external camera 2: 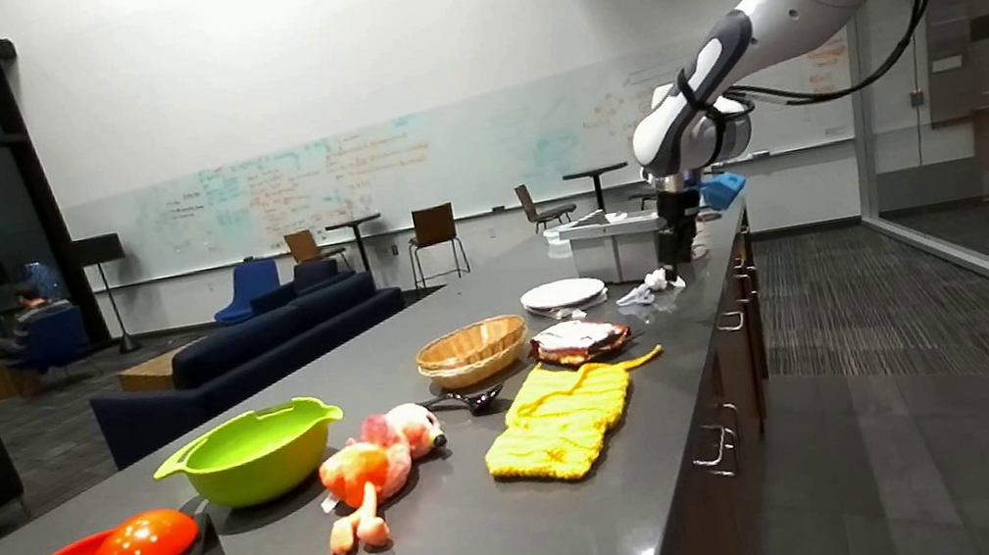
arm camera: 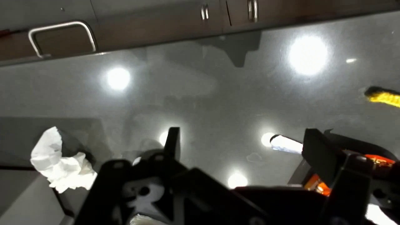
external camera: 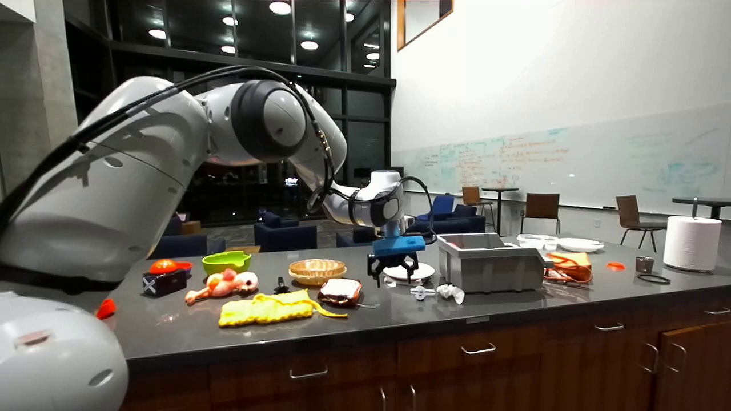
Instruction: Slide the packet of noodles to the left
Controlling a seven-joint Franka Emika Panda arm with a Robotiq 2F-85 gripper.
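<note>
The packet of noodles is a small dark red-brown packet with a white glare patch. It lies on the grey counter in both exterior views, touching or close to the yellow knitted item. My gripper is open and empty, pointing down over the counter to the right of the packet in this view. In an exterior view the gripper is beyond the packet. In the wrist view the open fingers have bare counter between them, and the packet shows partly behind the right-hand finger.
A grey bin stands beside the gripper. A white plate is behind it, and crumpled white paper lies near the bin. A wicker basket, pink plush toy and green bowl stand around the packet's far side.
</note>
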